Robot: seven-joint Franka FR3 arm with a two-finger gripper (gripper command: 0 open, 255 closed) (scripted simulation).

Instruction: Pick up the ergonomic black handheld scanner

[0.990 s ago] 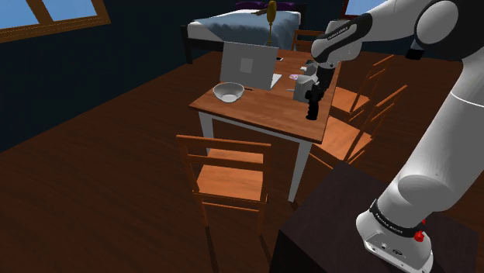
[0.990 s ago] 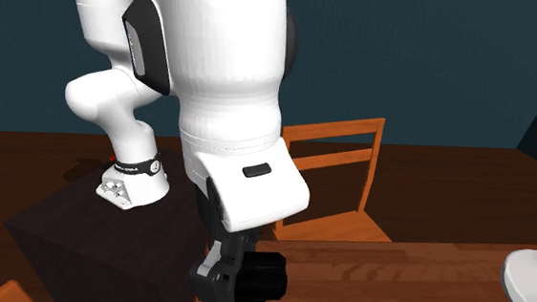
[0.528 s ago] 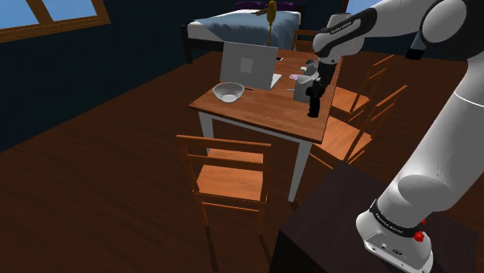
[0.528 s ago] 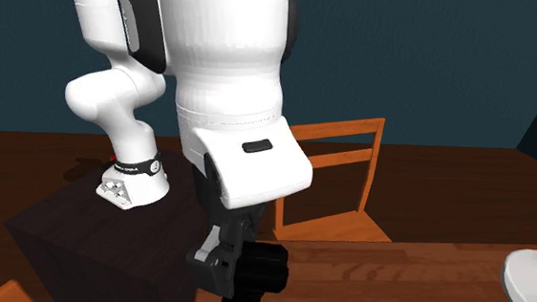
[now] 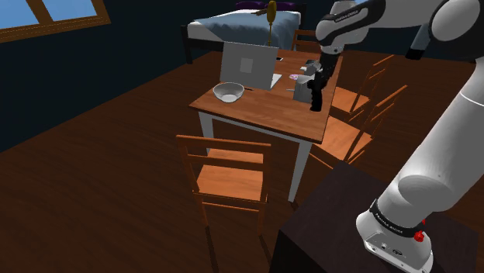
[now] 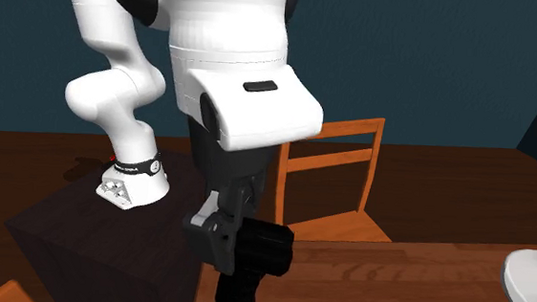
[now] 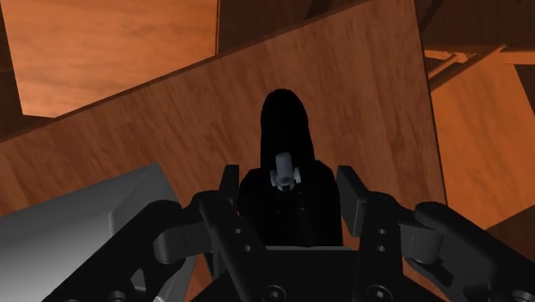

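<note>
Mostly black, the scanner (image 7: 285, 120) sits clamped in the end effector (image 7: 290, 193). Its fingers (image 7: 351, 196) are closed against the two flanks of the blocky body, and the narrower rounded part juts out past the fingertips. In the shoulder view it hangs straight below the end effector, over the wooden tabletop (image 5: 264, 108). It looks lifted clear of the wood, though no view shows a plain gap under its lowest end.

A grey block (image 7: 77, 225) stands on the tabletop just beside the end effector, close to one finger. A white bowl (image 5: 229, 92) lies well apart from it, across the tabletop. A wooden chair (image 6: 333, 154) stands behind the end effector at the tabletop's edge.

The main risk I judge is the scanner turning or sliding in the grip. The fingers hold only the body, on smooth-looking sides, and much of its length hangs beyond them, so a quick lift or swing could lever it round or let it drop. A sideways move toward the grey block could also clip it, since so little room separates the two. A plain upward lift looks safest.

The arm (image 5: 458, 116) rises from its stand (image 5: 326, 221), arches high and reaches forward over the tabletop. Its last links are folded down, so the end effector points nearly straight at the wood, with the broad white wrist link directly above it.
</note>
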